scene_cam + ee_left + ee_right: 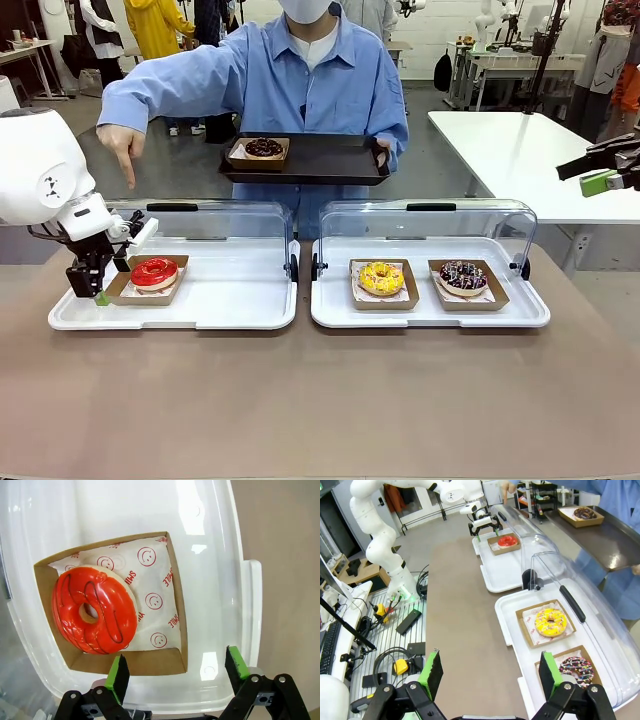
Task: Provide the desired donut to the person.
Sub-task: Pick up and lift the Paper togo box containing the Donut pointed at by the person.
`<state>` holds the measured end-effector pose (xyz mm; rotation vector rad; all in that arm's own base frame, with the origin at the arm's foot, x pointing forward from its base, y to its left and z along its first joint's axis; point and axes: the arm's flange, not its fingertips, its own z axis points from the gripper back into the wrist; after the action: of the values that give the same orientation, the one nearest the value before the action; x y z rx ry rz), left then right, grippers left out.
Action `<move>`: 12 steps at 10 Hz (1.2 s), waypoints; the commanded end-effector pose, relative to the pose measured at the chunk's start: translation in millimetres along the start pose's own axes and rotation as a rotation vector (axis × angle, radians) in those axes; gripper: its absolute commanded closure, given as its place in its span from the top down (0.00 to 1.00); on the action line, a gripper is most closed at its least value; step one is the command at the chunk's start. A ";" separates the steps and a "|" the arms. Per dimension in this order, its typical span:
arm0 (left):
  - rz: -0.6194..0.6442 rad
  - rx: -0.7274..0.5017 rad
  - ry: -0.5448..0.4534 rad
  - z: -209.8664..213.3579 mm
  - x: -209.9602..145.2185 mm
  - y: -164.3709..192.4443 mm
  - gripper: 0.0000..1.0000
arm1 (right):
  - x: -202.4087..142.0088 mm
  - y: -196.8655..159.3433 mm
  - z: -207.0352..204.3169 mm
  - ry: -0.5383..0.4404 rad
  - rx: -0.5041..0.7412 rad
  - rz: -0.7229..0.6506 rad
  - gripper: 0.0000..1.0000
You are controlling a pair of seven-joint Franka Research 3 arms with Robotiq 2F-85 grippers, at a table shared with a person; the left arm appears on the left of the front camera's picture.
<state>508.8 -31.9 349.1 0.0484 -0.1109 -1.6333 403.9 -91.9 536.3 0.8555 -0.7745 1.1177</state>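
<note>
Nearest us on the bench [320, 410] sit two white trays side by side. The left tray [235, 300] has just the red donut [154, 272] in its cardboard box [124, 291]. The right tray [332, 300] carries a yellow donut [381, 277] and a sprinkled chocolate donut [462, 275], each boxed too.

Our left end effector [93, 291] is down at the left end of the red donut's box with its jaws spread wide and nothing in them. In the left wrist view one pad hangs over the box's near wall and the other over bare tray beside it. We reckon that's so we can pinch the cardboard and not squash the icing. The donuts being boxed looks made for exactly that.

Our right end effector [606, 178] hangs off to the far right, well away from the trays. It's open and empty as well, probably parked out of the way.

Behind the donuts both clear lids [240, 225] are flipped up, which leaves the way in open from our side.

Farther back, the person [310, 85] points a hand [122, 148] straight down over the left tray, so we take the red one as the pick. Their other hand holds a black serving tray [330, 160] level over the far edge. There's already a dark donut [264, 147] on it and free room to the right, likely the drop-off spot.
</note>
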 end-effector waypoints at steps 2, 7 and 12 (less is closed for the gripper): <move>0.029 -0.016 0.034 -9.0 -1.0 8.4 1.00 | 0.6 -0.2 -0.5 -0.013 0.006 0.007 1.00; 0.042 -0.036 0.047 -18.6 -3.0 13.8 1.00 | 0.6 -0.2 -0.5 -0.013 0.006 0.007 1.00; 0.047 -0.060 0.053 -24.1 -1.1 14.9 1.00 | 0.6 -0.2 -0.5 -0.013 0.006 0.007 1.00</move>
<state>521.2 -31.5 327.4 0.0270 -0.0634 -1.6063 403.9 -91.9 536.3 0.8555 -0.7745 1.1177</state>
